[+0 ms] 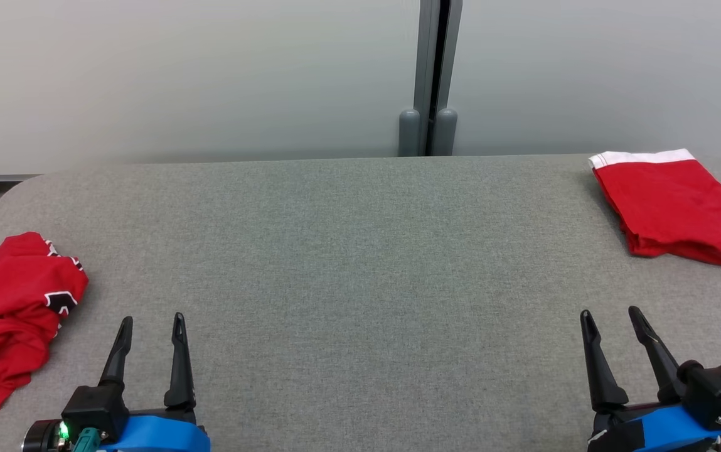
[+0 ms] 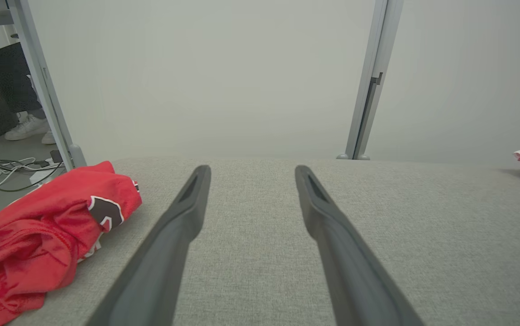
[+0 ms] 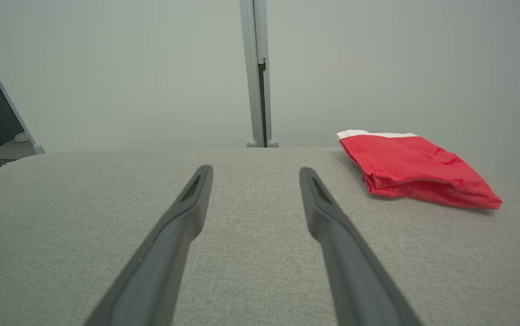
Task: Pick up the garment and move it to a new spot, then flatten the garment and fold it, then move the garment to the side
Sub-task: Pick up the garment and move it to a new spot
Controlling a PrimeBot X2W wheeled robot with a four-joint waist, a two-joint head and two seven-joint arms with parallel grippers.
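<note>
Grey woven cloth is covering the bench [image 1: 360, 251], which is running back to a pale partition [image 1: 178, 75] with a grey post [image 1: 429, 75] at its middle. Over the near edge the left gripper [image 1: 152, 318] is hovering with its two dark fingers spread wide and nothing between them. The right gripper [image 1: 610, 311] is hanging likewise on the other side, jaws fully apart and empty; neither is touching any cloth. Near the left gripper, at the bench's left end, a crumpled garment [image 1: 12, 314], red with white and black trim, is lying in a loose heap close to the edge. Well apart from it, at the far right corner beyond the right gripper, a folded garment [image 1: 671, 210], red with a white band, is sitting flat and squared. Judging by this layout, the folded piece is looking finished and set aside, while work on the crumpled one is not yet beginning. Picking it up, carrying it to the open middle, flattening, folding and moving it aside are all remaining.
</note>
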